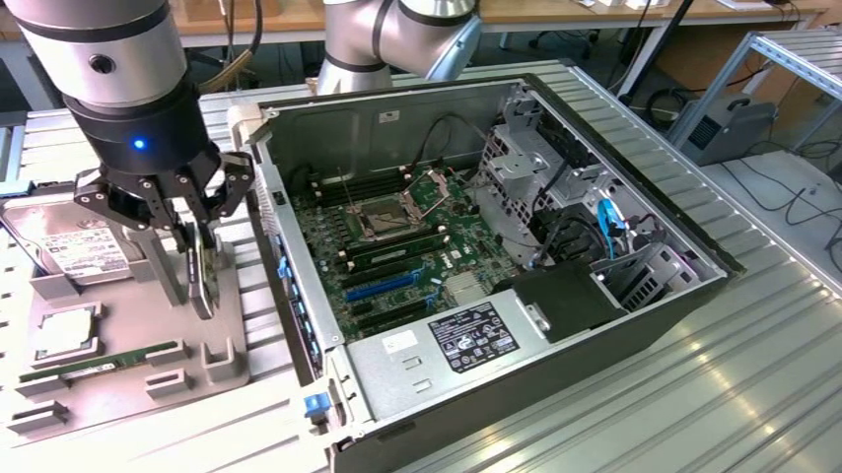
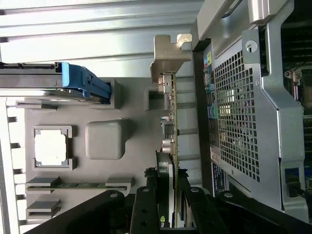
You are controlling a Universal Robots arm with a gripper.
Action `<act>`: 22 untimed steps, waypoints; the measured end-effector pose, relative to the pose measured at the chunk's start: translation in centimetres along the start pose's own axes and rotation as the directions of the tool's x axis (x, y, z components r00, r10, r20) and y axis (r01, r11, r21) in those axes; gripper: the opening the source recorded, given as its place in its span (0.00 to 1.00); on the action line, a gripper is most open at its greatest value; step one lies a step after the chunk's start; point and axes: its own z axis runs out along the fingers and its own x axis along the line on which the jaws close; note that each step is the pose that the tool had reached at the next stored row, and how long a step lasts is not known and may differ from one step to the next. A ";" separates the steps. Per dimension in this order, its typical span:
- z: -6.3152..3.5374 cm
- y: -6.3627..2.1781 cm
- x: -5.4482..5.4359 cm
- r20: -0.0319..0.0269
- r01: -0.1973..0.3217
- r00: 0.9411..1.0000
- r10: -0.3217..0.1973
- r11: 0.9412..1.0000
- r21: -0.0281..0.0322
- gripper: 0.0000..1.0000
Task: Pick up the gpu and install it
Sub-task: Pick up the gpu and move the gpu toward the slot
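gpu (image 1: 201, 281) hangs on edge in the gripper, above the grey parts tray (image 1: 132, 394), on the exterior view's left, just beside the open PC case (image 1: 553, 379). The gripper (image 1: 184, 232) is straight above it.

Wrist view: the jaws straddle the gpu (image 2: 171, 136) at the end away from the silver bracket (image 2: 168, 51). They sit against both faces with no gap that we can see, so we read them as clamped on the card. The card looks lifted clear of the tray.

Handling, our judgement:
- Light, stiff, thin board. It won't sag, but it can pivot in a grip this far from the middle.
- Fragile: exposed components on the board face and edge contacts along the bottom. Flat faces are the place to hold, clear of the connector edge and bracket.
- The black face looks smooth, so slip is possible.

Edges and room:
- The card's lower edge is free in the air, with no slot walls around it.
- The case side wall is right beside the tray on the exterior view's right, and in the wrist view the bracket is near the case's perforated rear panel (image 2: 239, 112). Little margin that way.
- The hard drive (image 1: 73, 251), CPU (image 1: 66, 335) and RAM stick (image 1: 105, 363) sit in the tray further to the exterior view's left, apart from the card.
- Above the tray is open. Inside the case, the blue slots (image 1: 382, 286) on the motherboard (image 1: 394, 222) are uncovered, with cables and the drive cage to their right.
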 end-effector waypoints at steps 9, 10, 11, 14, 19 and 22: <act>-1.05 0.04 0.0 0.000 0.000 1.000 0.000 1.000 0.000 0.27; -1.12 0.05 0.0 0.000 0.000 1.000 0.000 1.000 0.000 0.27; -1.21 0.05 0.0 0.000 0.000 1.000 0.000 1.000 0.000 0.27; -1.57 0.06 0.0 0.000 0.000 1.000 0.000 1.000 0.000 0.27; -1.96 0.08 -0.1 0.000 0.000 1.000 0.000 1.000 0.000 0.27; -2.21 0.09 -0.1 0.000 0.000 1.000 0.000 1.000 0.000 0.27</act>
